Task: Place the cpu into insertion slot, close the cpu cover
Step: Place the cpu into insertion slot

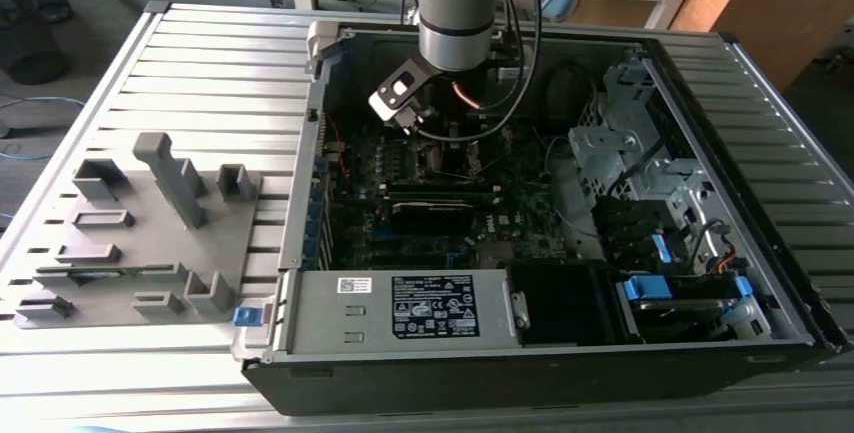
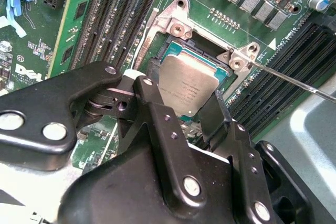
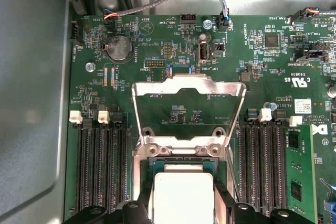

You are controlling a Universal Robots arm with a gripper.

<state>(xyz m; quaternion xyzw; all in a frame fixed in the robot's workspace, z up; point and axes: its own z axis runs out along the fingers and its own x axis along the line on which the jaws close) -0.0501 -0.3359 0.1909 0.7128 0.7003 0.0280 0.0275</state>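
Between the memory slots (image 3: pixel 100 171) of the motherboard (image 3: pixel 157 45), the gripper (image 2: pixel 181 97) pinches the cpu (image 2: pixel 190 80) by opposite edges squarely over the insertion slot (image 2: pixel 181 44), the cpu cover (image 3: pixel 189 84) standing open just beyond.

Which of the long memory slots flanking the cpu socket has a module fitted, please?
The one holding the green memory module, outermost in the bank away from the grey case wall; every other slot is bare black.
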